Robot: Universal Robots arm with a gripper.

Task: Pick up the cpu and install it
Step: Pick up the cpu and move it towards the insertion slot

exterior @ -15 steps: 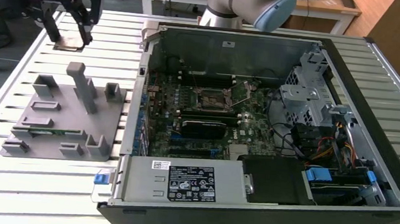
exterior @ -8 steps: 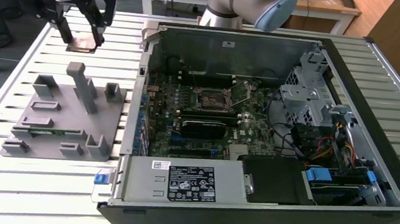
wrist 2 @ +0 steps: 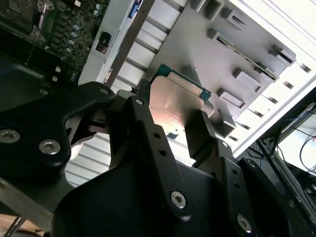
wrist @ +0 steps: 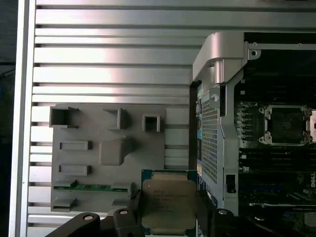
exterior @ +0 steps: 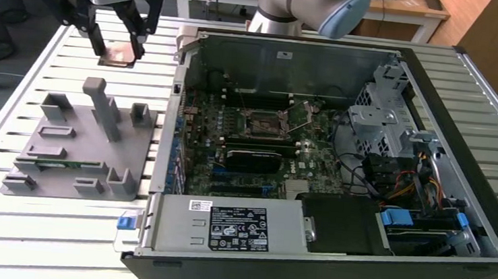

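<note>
cpu (exterior: 118, 53) clamped between the two fingers of the gripper (exterior: 117, 48), pinched on opposite edges, silver top (wrist: 169, 201) facing the first wrist camera, roughly flat. Jaws closed onto the chip's width, part open only as far as the chip allows. Chip is off the slatted table (exterior: 19, 79), in the air near the grey holder (exterior: 77, 145), on the exterior view's left of the open computer case (exterior: 466, 131). Green memory stick (wrist: 91, 186) sits in a holder slot. Motherboard socket (exterior: 264, 122) inside the case, well apart from the chip.
</note>
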